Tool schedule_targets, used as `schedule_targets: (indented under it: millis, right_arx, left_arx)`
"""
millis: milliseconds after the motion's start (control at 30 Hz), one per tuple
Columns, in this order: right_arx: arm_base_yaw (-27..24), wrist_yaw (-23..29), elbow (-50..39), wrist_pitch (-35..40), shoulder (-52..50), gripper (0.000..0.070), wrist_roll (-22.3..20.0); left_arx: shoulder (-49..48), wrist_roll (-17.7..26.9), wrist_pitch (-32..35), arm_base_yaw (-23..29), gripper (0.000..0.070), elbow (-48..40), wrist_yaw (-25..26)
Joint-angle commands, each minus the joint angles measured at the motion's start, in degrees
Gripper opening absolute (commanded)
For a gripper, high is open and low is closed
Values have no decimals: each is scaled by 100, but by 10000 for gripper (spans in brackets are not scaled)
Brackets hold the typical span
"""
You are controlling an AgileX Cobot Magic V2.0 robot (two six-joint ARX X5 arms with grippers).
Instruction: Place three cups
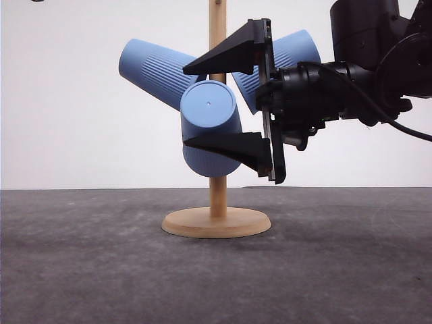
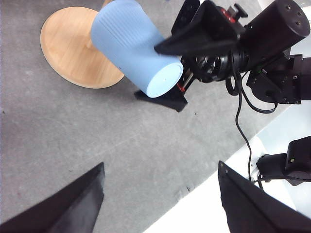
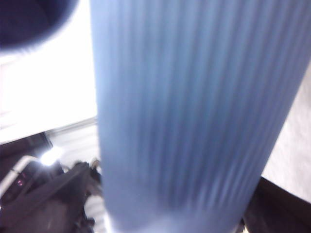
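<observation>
Three blue ribbed cups hang tilted on the wooden peg stand (image 1: 217, 221): one to the left (image 1: 152, 67), one to the right (image 1: 297, 48), and one pointing its flat bottom forward (image 1: 209, 108). My right gripper (image 1: 185, 106) is open, one finger above and one below the forward cup (image 2: 129, 41), straddling it near its bottom end. That cup's ribbed wall (image 3: 194, 116) shows blurred and very close in the right wrist view. My left gripper (image 2: 160, 204) is open with nothing between its fingers, well back from the stand over the grey table.
The stand's round wooden base (image 2: 73, 48) rests on the grey tabletop (image 1: 81, 263). A white surface borders the table beside the right arm (image 2: 272, 53), whose black cable (image 2: 240, 121) trails down. A plain white wall stands behind.
</observation>
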Motion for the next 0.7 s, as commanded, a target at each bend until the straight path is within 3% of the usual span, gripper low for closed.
schedule_targets:
  millis: [0, 233, 467, 667]
  right_arx:
    - [37, -33, 43, 68, -34, 587, 56]
    - [59, 6, -351, 173, -202, 587, 54]
    - [-23, 249, -1608, 750, -1044, 584, 36]
    - [-394, 121, -2516, 544, -2059, 562, -951]
  left_arx:
    - [31, 63, 57, -15, 436, 120, -13]
    - [31, 61, 52, -15, 436, 118, -13]
    - [31, 61, 51, -15, 436, 120, -13]
    - [25, 37, -39, -11, 436, 120, -375]
